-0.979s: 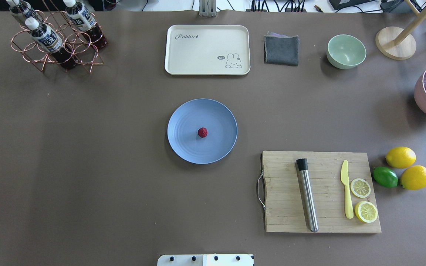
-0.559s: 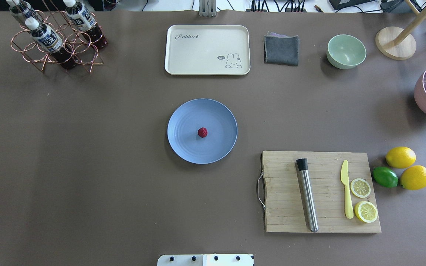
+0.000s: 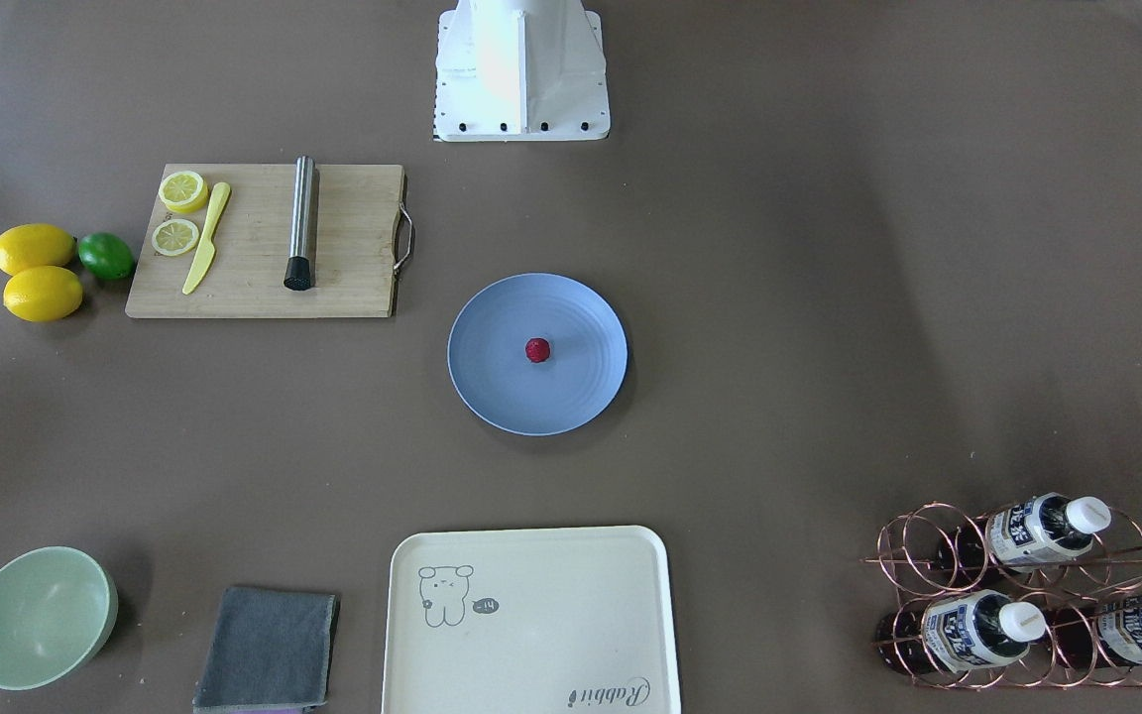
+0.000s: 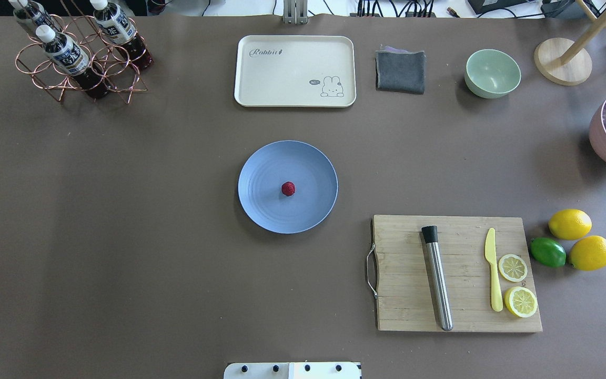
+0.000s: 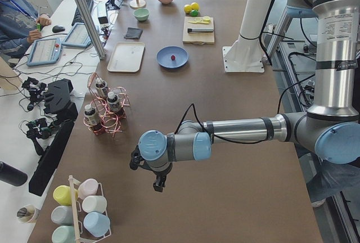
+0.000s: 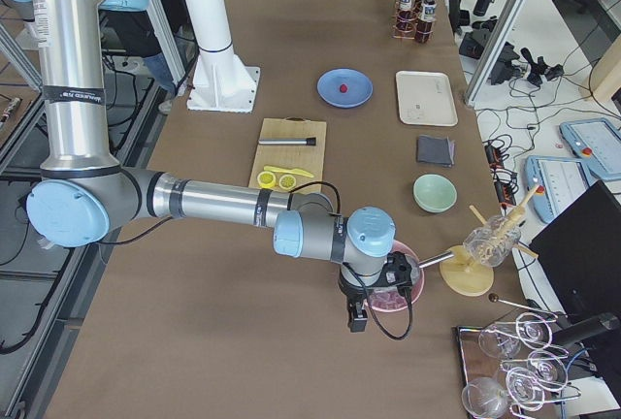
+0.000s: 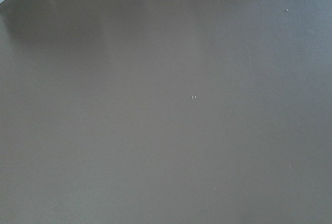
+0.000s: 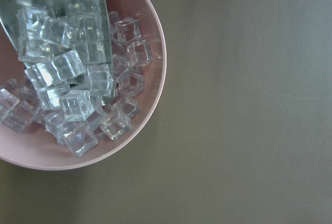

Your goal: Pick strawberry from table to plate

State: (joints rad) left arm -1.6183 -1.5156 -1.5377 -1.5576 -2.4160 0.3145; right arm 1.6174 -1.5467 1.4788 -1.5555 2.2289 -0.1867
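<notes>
The small dark-red strawberry point(image 4: 288, 188) point(image 3: 537, 349) lies at the centre of the light-blue plate point(image 4: 261, 173) point(image 3: 492, 377), which rests mid-table point(image 4: 124, 221). Neither gripper shows in the overhead or front-facing views. The side views alone show them. My left gripper point(image 5: 159, 185) hangs over bare table at the robot's far left, well away from the plate point(image 5: 163, 57). My right gripper point(image 6: 356, 320) hangs at the far right end beside a pink bowl of ice. Whether either is open or shut, I cannot tell.
A wooden cutting board point(image 4: 403, 284) holds a steel muddler, a yellow knife and lemon slices, with lemons point(image 4: 569, 223) and a lime beside it. At the back stand a cream tray point(image 4: 295, 71), grey cloth, green bowl point(image 4: 492, 72) and bottle rack point(image 4: 79, 52). The pink ice bowl point(image 8: 145, 125) is at the right edge.
</notes>
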